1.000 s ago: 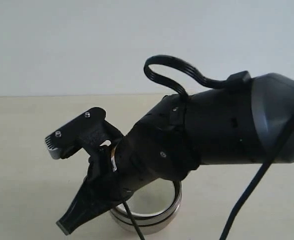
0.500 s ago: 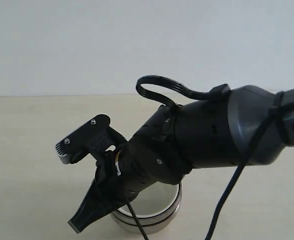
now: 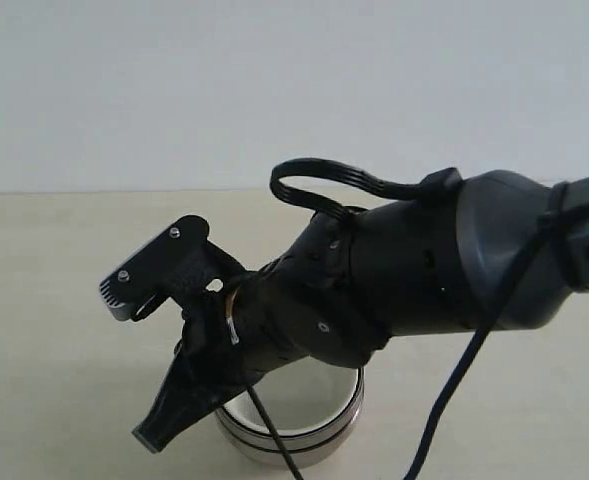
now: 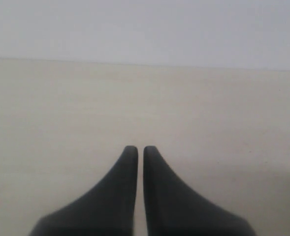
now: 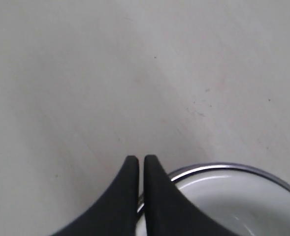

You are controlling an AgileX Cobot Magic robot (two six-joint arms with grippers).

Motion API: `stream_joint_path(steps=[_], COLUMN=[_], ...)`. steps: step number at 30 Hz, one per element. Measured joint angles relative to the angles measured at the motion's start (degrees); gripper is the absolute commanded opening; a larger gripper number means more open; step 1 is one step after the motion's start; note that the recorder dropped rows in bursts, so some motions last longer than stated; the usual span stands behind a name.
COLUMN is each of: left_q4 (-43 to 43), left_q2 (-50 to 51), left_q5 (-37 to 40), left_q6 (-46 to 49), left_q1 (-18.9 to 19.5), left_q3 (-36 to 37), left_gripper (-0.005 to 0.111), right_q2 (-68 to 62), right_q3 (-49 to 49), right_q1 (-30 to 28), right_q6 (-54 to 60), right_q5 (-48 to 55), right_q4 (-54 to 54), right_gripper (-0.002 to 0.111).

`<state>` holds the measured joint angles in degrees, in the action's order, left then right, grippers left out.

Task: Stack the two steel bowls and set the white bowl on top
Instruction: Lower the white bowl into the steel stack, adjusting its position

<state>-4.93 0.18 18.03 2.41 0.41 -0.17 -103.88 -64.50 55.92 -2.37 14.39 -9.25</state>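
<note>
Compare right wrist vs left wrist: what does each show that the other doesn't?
Only right wrist: the white bowl nested inside a steel bowl, whose shiny rim runs right up beside the right claw.
Only left wrist: the table stretching to its far edge, where it meets a pale wall; no bowls.
Both: a dark claw seen from behind with its jaws shut, over pale tabletop. The left claw looks just like the right.
</note>
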Motion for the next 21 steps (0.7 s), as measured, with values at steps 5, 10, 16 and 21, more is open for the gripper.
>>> stream_joint_path(steps=[5,10,16,21], left_q4=[0.0,0.0,0.0,0.0], left_q2=[0.0,0.0,0.0,0.0], left_q5=[0.0,0.0,0.0,0.0], left_q6=[0.0,0.0,0.0,0.0], left_q1=[0.0,0.0,0.0,0.0], left_q3=[0.0,0.0,0.0,0.0], left_gripper=[0.004,0.004,0.004,0.004], right_q2=[0.0,-0.6,-2.0,-2.1], right_q3=[0.0,0.0,0.0,0.0], right_q1=[-3.6,-6.2,-6.2,-6.2], right_q6=[-2.1,-4.6,-5.2,-5.2], right_q5=[-0.6,0.2,0.2,0.2], right_q4=[-1.1,-1.4,-1.5,-1.5], right_gripper=[0.0,0.0,0.0,0.0])
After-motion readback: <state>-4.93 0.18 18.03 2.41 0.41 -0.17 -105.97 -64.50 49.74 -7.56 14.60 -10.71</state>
